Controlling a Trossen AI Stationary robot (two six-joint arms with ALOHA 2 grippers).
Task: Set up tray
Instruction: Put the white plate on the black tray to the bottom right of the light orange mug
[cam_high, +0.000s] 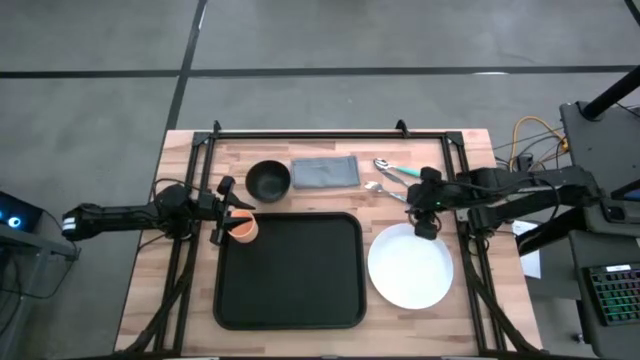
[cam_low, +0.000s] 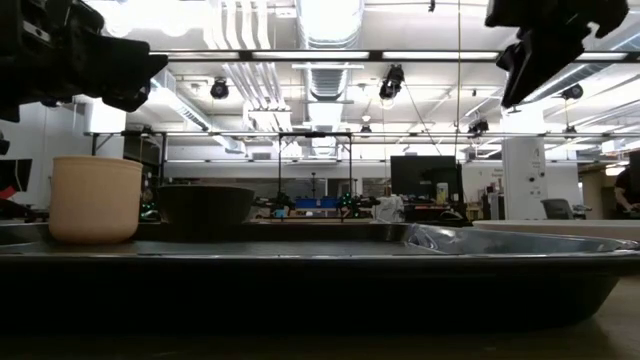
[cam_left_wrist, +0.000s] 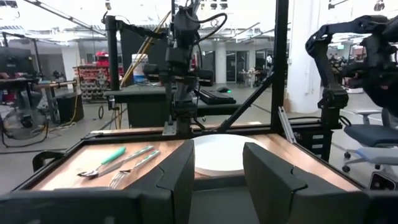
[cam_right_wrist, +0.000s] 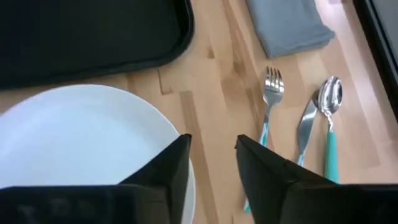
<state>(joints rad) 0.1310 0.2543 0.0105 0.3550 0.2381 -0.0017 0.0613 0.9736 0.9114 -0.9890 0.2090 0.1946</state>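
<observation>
The black tray (cam_high: 290, 280) lies at the table's middle near side. An orange cup (cam_high: 246, 229) stands upright in its far left corner. My left gripper (cam_high: 236, 210) hovers level over that corner, just above the cup (cam_low: 95, 200), open with nothing between its fingers (cam_left_wrist: 177, 177). The white plate (cam_high: 410, 268) lies flat on the table right of the tray. My right gripper (cam_high: 425, 228) hangs above the plate's far rim (cam_right_wrist: 180, 143), slanting down, open (cam_right_wrist: 212, 146) and clear of it.
Beyond the tray on the table are a black bowl (cam_high: 268, 179), a folded grey cloth (cam_high: 325, 172) and, to the right, a fork (cam_right_wrist: 272, 93), a knife (cam_right_wrist: 306, 124) and a teal-handled spoon (cam_right_wrist: 329, 99). A black frame (cam_high: 330, 133) borders the table.
</observation>
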